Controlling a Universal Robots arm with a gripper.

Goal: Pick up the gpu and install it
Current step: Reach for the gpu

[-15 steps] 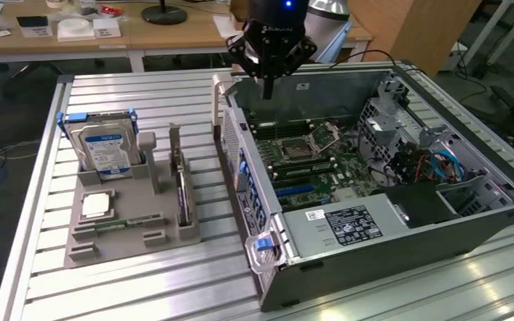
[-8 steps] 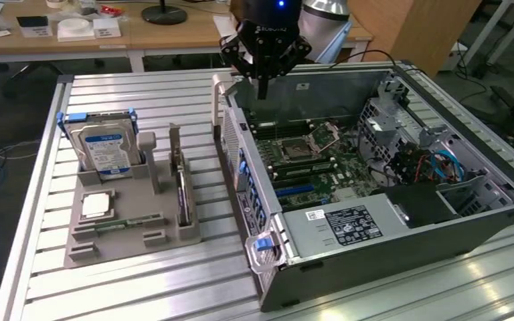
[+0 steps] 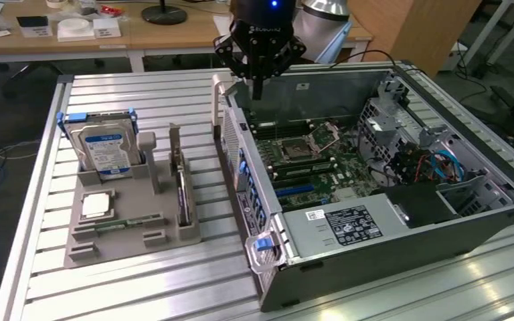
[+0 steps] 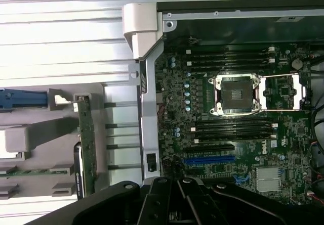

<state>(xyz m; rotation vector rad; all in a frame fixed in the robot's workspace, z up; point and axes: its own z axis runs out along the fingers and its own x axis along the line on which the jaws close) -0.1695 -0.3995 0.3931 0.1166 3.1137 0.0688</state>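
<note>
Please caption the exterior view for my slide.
Shut end effector hovers above the edge of the open computer case; the gpu stands in the gray holder beside it.

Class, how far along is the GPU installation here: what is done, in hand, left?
Done: nothing visible; the gpu stands on edge in the grey holder, the blue slot is empty. In hand: nothing; the end effector hangs shut and empty over the case's edge. Left: picking up and installing.

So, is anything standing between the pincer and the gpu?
Nothing visible from above. The pincer hangs over the case's wall; the gpu stands upright in the grey holder beside that wall, its top edge bare.
</note>
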